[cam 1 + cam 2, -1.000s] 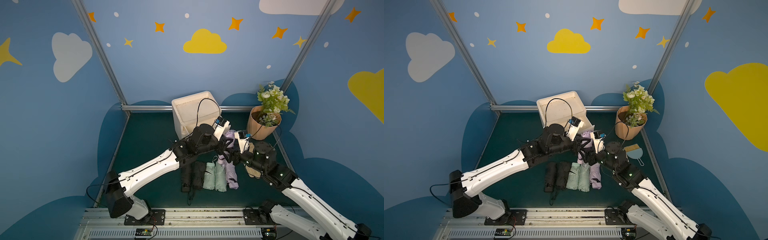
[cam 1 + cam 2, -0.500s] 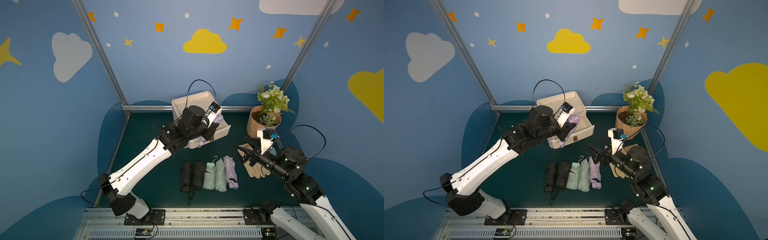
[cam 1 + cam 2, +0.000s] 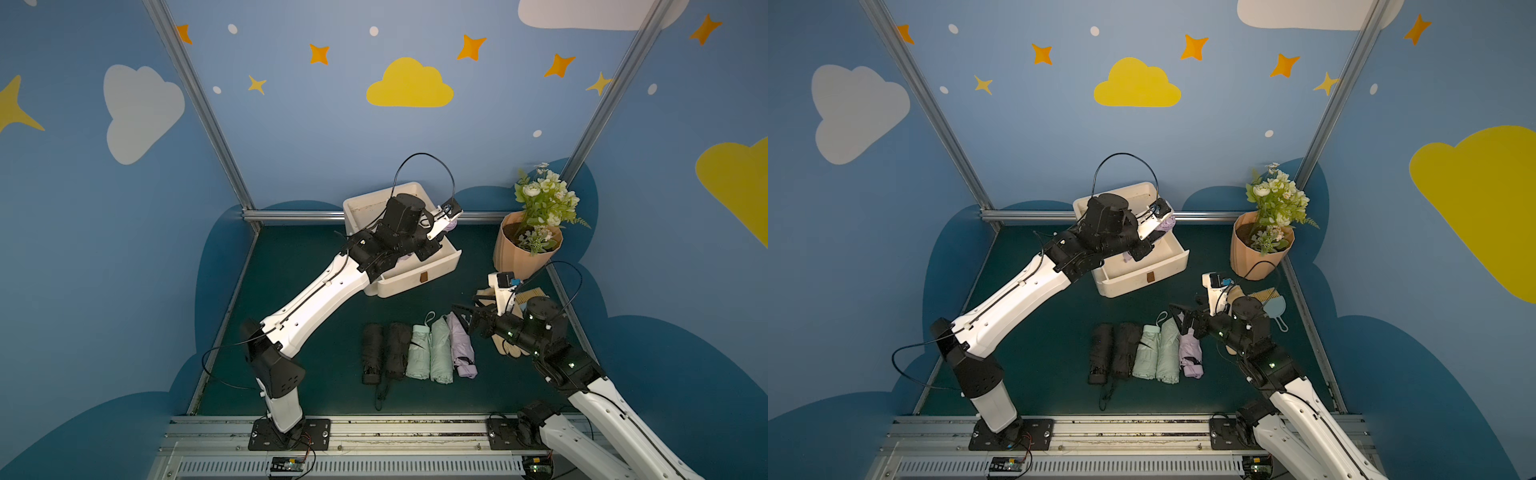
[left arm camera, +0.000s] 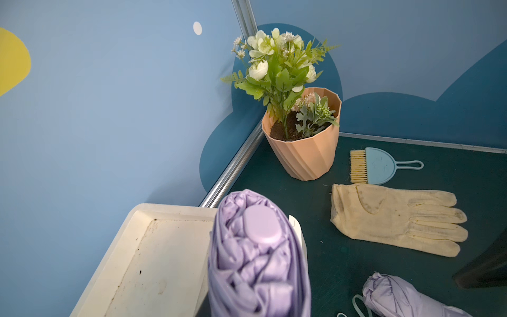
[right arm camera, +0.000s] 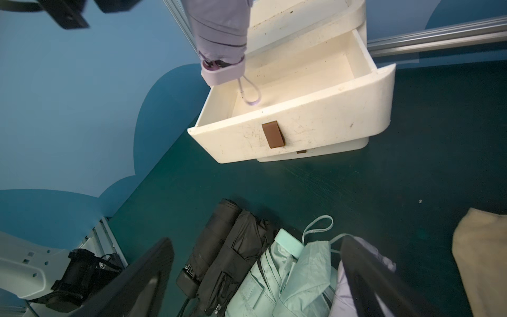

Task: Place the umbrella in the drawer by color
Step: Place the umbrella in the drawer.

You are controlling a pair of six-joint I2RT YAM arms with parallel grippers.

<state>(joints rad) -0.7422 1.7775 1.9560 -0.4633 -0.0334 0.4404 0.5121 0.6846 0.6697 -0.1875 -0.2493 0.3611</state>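
Across the green counter [image 3: 316,299], the left arm reaches to the white drawer unit [image 3: 415,276] at the back. Its upper drawer [image 5: 301,129] is pulled out and looks empty. Nearer the front, five folded umbrellas lie side by side: two black [image 3: 372,349], two mint [image 3: 440,351] and one lilac [image 3: 461,349]. The left fingers [image 3: 430,249] are clenched on a second lilac umbrella [image 5: 219,33], which hangs tilted over the open drawer with its strap loop [image 5: 251,93] dangling inside. The step in hand looks like delivery. Next, the umbrella needs lowering and laying lengthwise between the walls before letting go. The right fingers [image 5: 142,277] are spread wide and hold nothing, poised over the lilac end of the row.
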